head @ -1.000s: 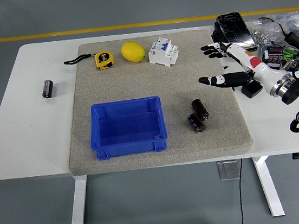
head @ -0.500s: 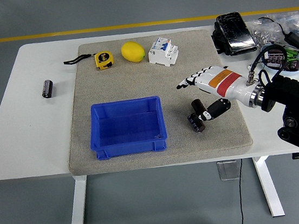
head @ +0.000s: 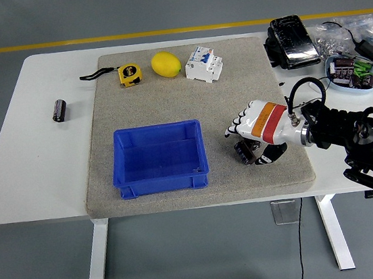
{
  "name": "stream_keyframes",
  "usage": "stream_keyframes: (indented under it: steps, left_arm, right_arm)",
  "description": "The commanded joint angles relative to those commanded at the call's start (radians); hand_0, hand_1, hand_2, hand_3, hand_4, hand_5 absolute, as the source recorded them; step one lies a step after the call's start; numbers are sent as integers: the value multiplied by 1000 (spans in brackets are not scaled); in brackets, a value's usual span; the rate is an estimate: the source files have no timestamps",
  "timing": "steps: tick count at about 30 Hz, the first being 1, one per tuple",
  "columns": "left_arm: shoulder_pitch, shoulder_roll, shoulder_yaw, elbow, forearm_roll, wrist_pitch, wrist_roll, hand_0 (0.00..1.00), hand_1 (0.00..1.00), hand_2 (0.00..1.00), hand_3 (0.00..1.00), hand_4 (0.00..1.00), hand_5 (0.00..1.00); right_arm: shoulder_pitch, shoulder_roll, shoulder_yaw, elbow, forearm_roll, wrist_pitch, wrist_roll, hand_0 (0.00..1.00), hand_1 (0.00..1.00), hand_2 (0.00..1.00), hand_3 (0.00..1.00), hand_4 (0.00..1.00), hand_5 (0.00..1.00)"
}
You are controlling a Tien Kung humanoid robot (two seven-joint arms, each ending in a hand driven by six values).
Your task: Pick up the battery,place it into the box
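lots of clutter far beyond the fingers: a yellow tape measure (head: 129, 73), a lemon (head: 166, 64) and a white circuit breaker (head: 204, 63) in a row along the grey mat (head: 100, 157)'s far edge. behind the fingers, off the mat, sit a black case (head: 291, 41) and a tangle of cables (head: 354, 34).

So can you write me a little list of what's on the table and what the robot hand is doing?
right hand: lowered over the batteries on the mat; grip not clear
box: blue, empty, left of the hand
mat's far edge: tape measure, lemon, circuit breaker
spare battery: on bare table, far left
left hand: not in view
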Motion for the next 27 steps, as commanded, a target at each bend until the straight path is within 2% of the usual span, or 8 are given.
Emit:
stream_keyframes:
  steps: [8, 13, 14, 19, 20, 25, 26, 27]
  left_arm:
    - [1, 2, -4, -1, 8, -1, 2, 715, 681, 738, 600, 615, 483]
    - [0, 2, -4, -2, 10, -1, 2, 715, 681, 738, 600, 615, 483]
    - [-1, 2, -4, -2, 10, -1, 2, 716, 681, 739, 599, 615, 483]
    - [-5, 2, 3, -3, 2, -1, 0, 716, 681, 739, 599, 615, 483]
    - [-5, 3, 3, -3, 1, -1, 0, 715, 681, 738, 600, 615, 483]
    - [-7, 3, 5, -3, -2, -1, -2, 715, 681, 738, 600, 615, 483]
    - [-7, 3, 6, -3, -3, -1, -2, 716, 681, 737, 600, 615, 483]
    - [-8, 3, 6, -3, -2, -1, -2, 716, 681, 737, 600, 615, 483]
  right_arm:
    - [4, 7, -14, -1, 0, 2, -1, 407, 579, 719, 797, 998, 274]
    - [11, 16, -20, -23, 0, -20, 3, 407, 579, 719, 797, 998, 274]
    - [13, 17, -22, -28, 0, -25, 5, 368, 528, 725, 785, 998, 272]
    - [19, 24, -23, -49, 0, -49, 1, 368, 528, 725, 785, 998, 272]
    - [19, 25, -23, -52, 0, -56, -1, 332, 472, 713, 755, 998, 268]
    - [16, 28, -24, -59, 0, -92, -8, 332, 472, 713, 755, 998, 268]
    - [16, 29, -24, -60, 0, -95, -8, 254, 395, 720, 680, 998, 254]
    - [16, 29, -25, -60, 0, -98, -7, 254, 395, 720, 680, 998, 254]
